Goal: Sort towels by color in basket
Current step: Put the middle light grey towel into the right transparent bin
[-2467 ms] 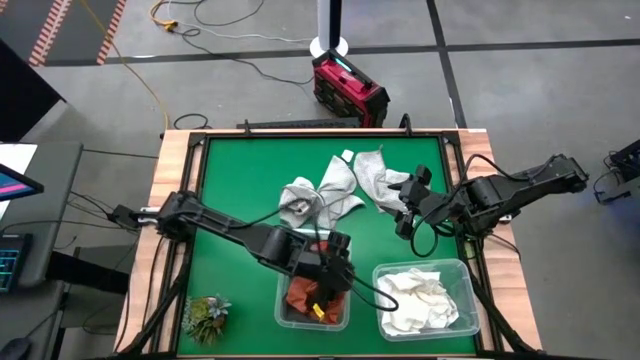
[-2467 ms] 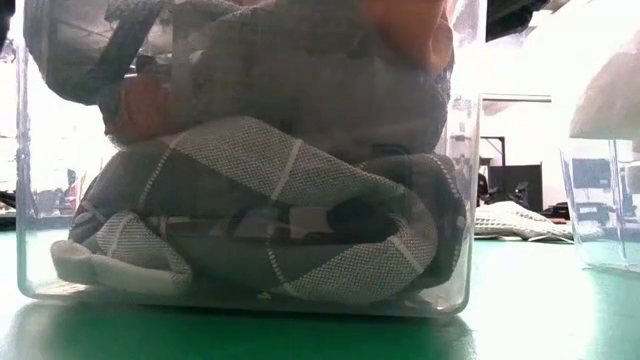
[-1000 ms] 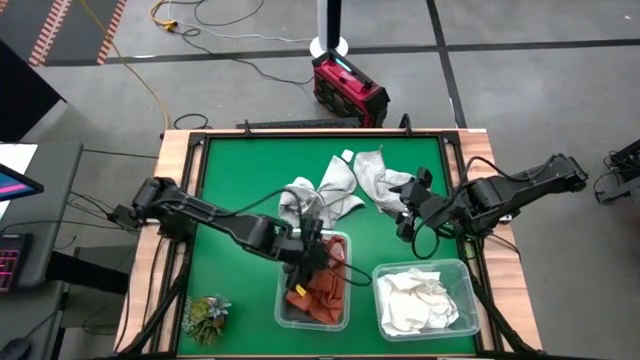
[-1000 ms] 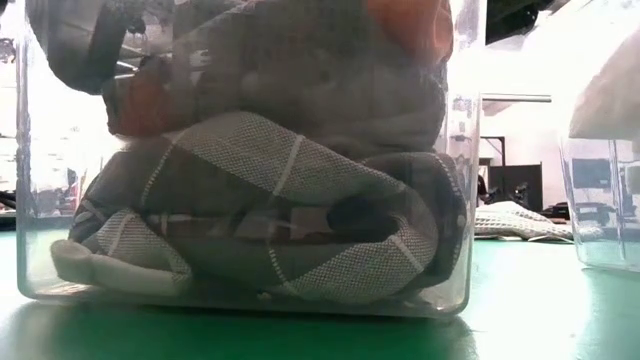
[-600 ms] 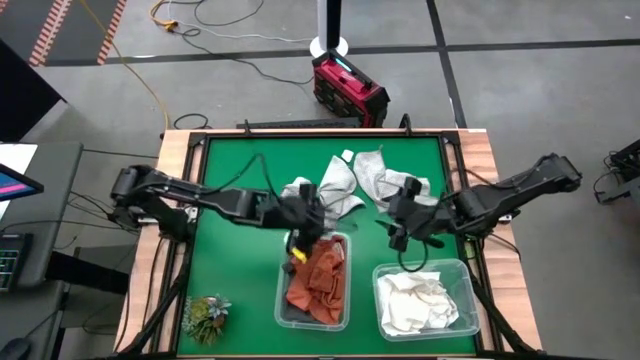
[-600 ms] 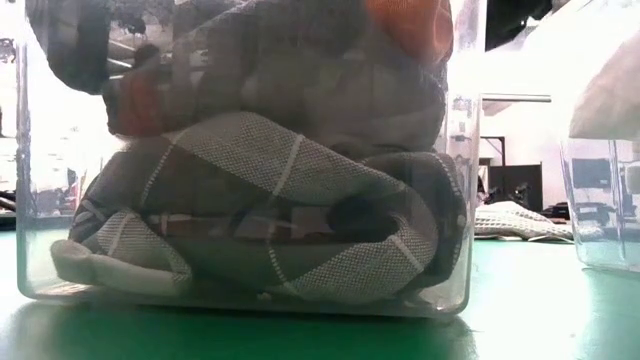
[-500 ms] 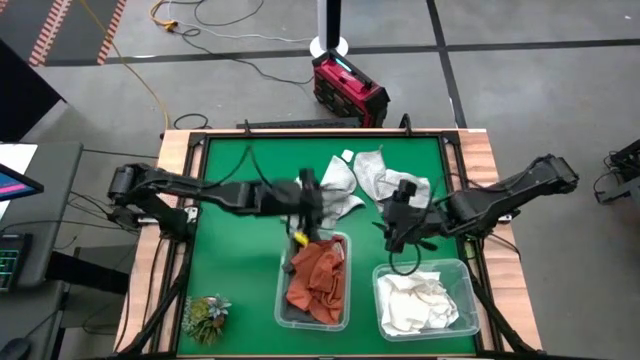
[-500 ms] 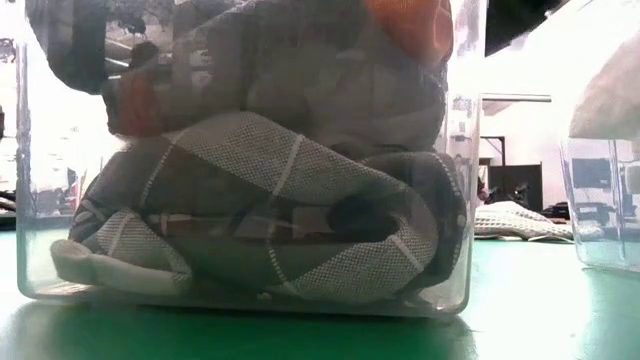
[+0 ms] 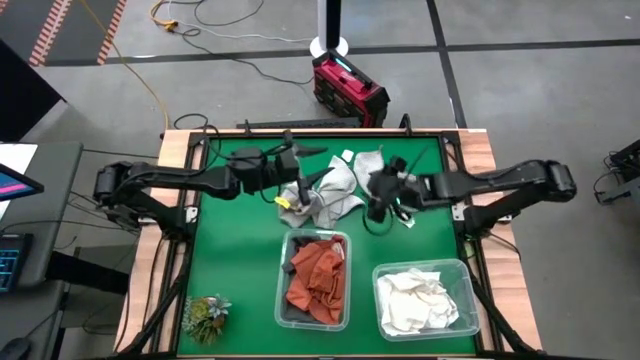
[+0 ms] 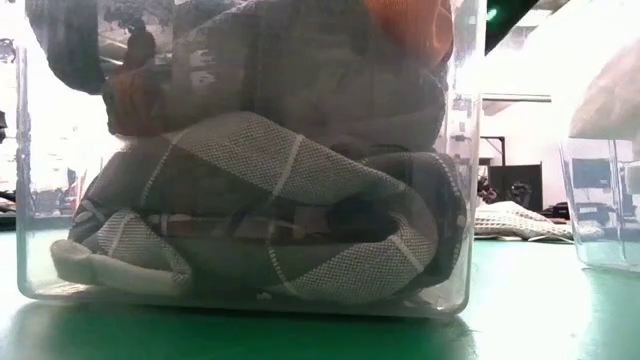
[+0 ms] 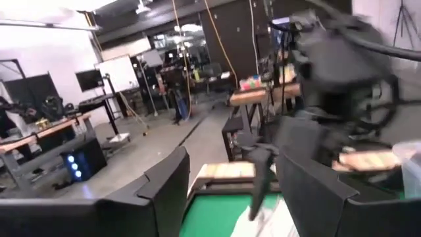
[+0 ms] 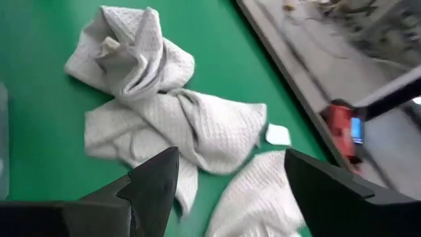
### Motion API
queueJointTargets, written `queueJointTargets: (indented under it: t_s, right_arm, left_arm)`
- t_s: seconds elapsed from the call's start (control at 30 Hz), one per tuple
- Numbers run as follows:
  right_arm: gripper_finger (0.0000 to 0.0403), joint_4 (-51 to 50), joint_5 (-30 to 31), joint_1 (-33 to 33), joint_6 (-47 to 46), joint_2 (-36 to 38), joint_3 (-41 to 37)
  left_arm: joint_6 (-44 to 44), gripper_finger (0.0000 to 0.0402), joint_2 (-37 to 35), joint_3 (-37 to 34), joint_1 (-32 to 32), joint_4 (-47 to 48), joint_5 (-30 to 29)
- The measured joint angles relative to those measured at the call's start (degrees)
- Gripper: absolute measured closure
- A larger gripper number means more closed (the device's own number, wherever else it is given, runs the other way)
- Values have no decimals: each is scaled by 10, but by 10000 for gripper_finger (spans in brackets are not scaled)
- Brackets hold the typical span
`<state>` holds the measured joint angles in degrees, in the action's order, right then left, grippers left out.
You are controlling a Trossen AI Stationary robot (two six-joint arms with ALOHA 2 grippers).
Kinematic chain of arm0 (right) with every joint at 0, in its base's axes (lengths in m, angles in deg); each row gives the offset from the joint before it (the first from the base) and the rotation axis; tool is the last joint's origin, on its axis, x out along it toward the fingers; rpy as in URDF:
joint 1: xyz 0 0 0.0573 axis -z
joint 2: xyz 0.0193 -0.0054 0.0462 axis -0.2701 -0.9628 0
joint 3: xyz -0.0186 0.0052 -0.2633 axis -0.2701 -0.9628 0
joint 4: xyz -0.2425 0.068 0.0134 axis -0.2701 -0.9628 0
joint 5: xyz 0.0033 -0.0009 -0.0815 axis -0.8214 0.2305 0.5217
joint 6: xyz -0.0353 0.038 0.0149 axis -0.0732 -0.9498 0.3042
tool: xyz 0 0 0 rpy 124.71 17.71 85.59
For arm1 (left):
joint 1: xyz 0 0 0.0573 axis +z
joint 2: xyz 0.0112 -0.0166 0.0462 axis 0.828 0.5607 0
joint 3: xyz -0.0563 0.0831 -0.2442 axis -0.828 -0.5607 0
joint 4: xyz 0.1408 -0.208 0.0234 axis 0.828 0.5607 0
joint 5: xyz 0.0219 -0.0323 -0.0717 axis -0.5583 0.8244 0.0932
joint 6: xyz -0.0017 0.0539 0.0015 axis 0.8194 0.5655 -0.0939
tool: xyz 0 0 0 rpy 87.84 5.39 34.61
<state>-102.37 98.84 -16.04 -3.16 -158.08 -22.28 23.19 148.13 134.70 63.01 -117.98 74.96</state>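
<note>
Two or three light grey towels [image 9: 335, 190] lie crumpled together on the green mat near the far edge; they also show in the right wrist view [image 12: 171, 125]. My left gripper [image 9: 298, 188] is open and level at their left end. The towels' edge shows between its fingers in the left wrist view [image 11: 230, 197]. My right gripper [image 9: 377, 198] is open above their right end, fingers apart over the cloth [image 12: 230, 191]. Rust-orange towels [image 9: 318, 280] lie in the left clear bin, on top of dark grey towels [image 10: 260, 220]. White towels [image 9: 420, 300] fill the right bin.
The two clear bins [image 9: 285, 300] [image 9: 465, 275] stand side by side at the near edge. A green plant tuft [image 9: 205, 318] sits on the near left corner. A raised black frame [image 9: 170, 200] borders the mat. A red case [image 9: 348, 88] stands on the floor beyond the far edge.
My left gripper has risen from the bin of rust-orange towels and swung toward the far edge to the light grey towels; the orange towels stay in the bin. My right gripper has moved left and toward the far edge, over the same towels.
</note>
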Motion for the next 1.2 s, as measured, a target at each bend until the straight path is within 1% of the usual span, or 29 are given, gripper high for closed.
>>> queueJointTargets:
  t_s: [0.07,0.13,0.2,0.27,0.33,0.4,0.53,0.6,0.77,0.83,0.93,1.0,1.1,1.2]
  right_arm:
    - [97,43,-70,48,22,-15,-5]
    - [97,61,-112,89,31,-37,-6]
    - [97,71,-118,116,36,-63,-6]
    - [97,87,-120,133,51,-91,-6]
    - [97,111,-130,138,74,-121,-6]
    - [97,131,-151,142,98,-151,-2]
    - [97,133,-211,154,117,-217,35]
    - [97,134,-231,162,118,-249,62]
    - [99,123,-237,167,129,-320,108]
    - [107,124,-239,170,136,-341,121]
    - [137,117,-239,170,142,-365,130]
    - [174,111,-238,171,145,-377,134]
    - [258,95,-239,170,155,-387,141]
    - [357,83,-262,170,171,-384,141]
  left_arm:
    - [11,193,0,-15,0,-9,0]
    - [18,200,-2,-48,0,-48,-1]
    - [30,206,-12,-90,1,-100,-5]
    - [46,213,-20,-118,3,-174,-21]
    - [54,219,-50,-146,4,-196,-39]
    - [63,223,-72,-156,7,-206,-40]
    - [67,223,-115,-166,9,-141,-59]
    - [66,223,-139,-166,12,-97,-69]
    - [52,223,-174,-166,20,-4,-72]
    - [42,223,-188,-166,20,29,-72]
    - [26,223,-209,-166,19,72,-72]
    - [13,224,-221,-166,16,100,-72]
    - [4,224,-232,-166,6,126,-72]
    - [2,224,-233,-166,-3,139,-72]
